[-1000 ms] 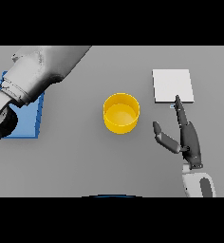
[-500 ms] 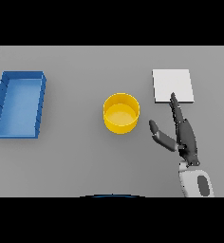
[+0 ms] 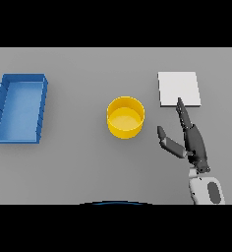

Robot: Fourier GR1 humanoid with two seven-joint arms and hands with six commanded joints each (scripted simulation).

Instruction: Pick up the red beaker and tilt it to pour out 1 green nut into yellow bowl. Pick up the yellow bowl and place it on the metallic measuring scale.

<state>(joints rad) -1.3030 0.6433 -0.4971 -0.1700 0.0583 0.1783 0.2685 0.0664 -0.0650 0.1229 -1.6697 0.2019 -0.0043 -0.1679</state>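
1. Looking down from the head view: the yellow bowl stands upright near the middle of the grey table, apart from everything else.
2. Metallic measuring scale, a pale square plate, lies to the bowl's upper right.
3. Right hand sits just right of the bowl, not touching it. Fingers are straight and pressed together, tips reaching the scale's near edge; thumb splayed toward the bowl. Nothing is held.
4. Blue tray lies at the far left.
5. Red beaker and left hand are out of view.
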